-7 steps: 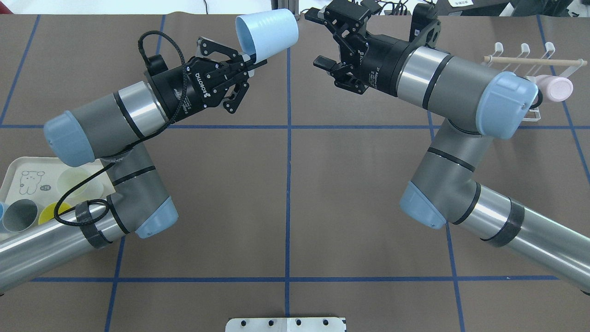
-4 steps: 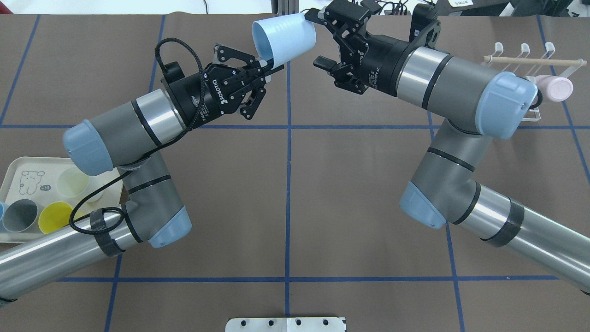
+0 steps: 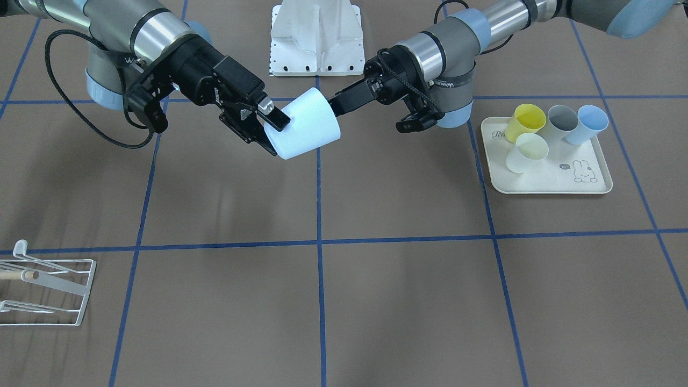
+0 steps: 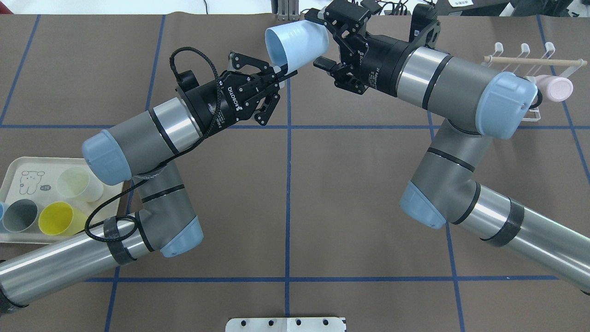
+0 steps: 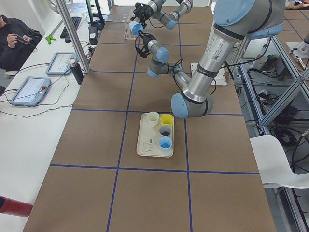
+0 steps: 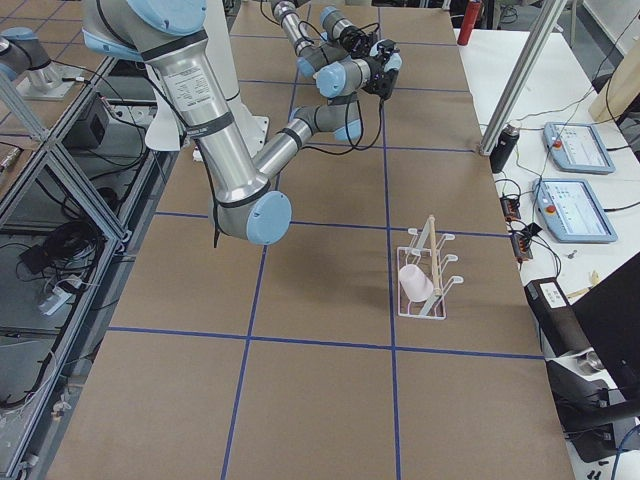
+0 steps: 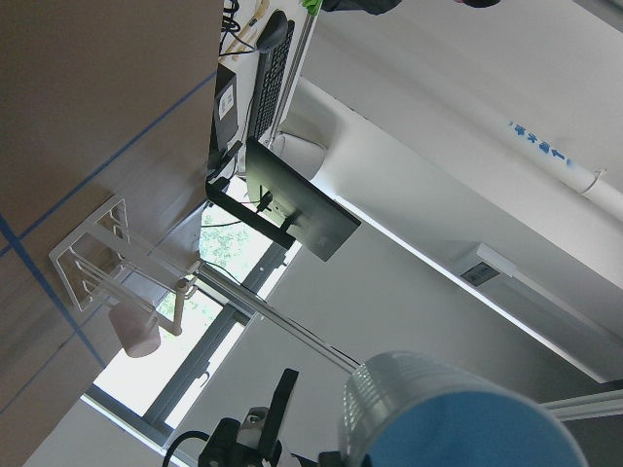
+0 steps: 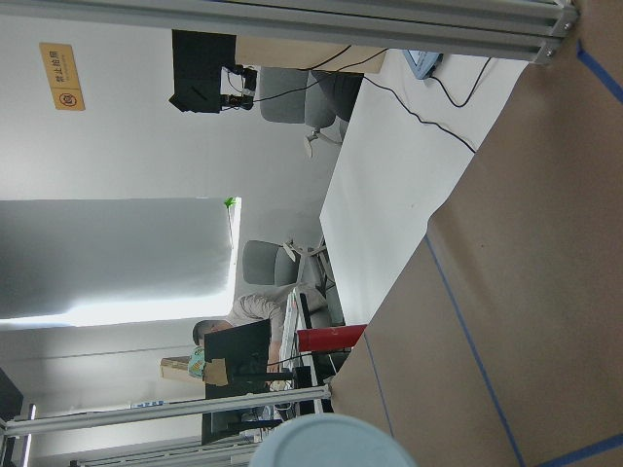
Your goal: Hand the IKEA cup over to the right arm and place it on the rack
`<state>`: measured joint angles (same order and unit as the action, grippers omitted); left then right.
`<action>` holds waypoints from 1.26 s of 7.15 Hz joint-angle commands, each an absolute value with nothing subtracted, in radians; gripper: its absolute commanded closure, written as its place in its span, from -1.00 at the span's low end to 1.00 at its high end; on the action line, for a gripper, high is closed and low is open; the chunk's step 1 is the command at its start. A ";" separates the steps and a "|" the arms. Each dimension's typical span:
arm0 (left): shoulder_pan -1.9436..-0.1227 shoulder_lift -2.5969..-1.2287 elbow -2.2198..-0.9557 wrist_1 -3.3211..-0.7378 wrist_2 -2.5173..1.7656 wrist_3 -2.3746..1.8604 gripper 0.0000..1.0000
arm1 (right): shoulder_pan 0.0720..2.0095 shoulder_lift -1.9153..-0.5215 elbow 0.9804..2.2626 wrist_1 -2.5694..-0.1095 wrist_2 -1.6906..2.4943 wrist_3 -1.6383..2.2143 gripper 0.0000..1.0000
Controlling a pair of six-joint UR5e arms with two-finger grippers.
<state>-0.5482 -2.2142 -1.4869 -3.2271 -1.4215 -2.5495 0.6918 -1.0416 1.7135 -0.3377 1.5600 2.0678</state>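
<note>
The left tool is holding the pale blue cup clamped by its rim, one finger inside the mouth and one outside. The cup is hanging on its side in the air above the far middle of the desk, with its closed base pointing at the right tool. That tool is standing open, with one jaw on either side of the base end. Whether the pads are already touching the wall cannot be told from these views. The hand-over looks to be at the point of the second grasp, so the right tool should be closing squarely across the round wall, far enough past the base that the taper is not squeezing the cup out backwards. The plastic looks thin and springy, so a gentle, even squeeze is likely serving better than a hard one. The left tool should be letting go only once the right one is clearly bearing the weight, then backing straight out along the cup's axis so the inner finger is not dragging the rim sideways. The main risk here is a release that comes too soon, with the cup dropping to the desk and rolling. The rack is waiting at the far right of the desk, well apart from the hand-over, with a pink cup already sitting on one prong, so the blue one will be needing a free prong. The tray of spare cups is lying near the left arm's base, out of the way.
</note>
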 commanded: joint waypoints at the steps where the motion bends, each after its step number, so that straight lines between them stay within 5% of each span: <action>1: -0.529 -2.233 -1.479 -3.226 -1.395 -2.551 1.00 | 0.692 -1.042 1.713 -0.337 1.559 2.068 -0.99; 9: -0.511 -2.260 -1.463 -3.206 -1.356 -2.554 1.00 | 0.690 -1.042 1.713 -0.337 1.539 2.068 -0.93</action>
<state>-0.5102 -2.2546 -1.4645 -3.2100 -1.3563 -2.5539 0.6903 -1.0416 1.7135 -0.3381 1.5395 2.0678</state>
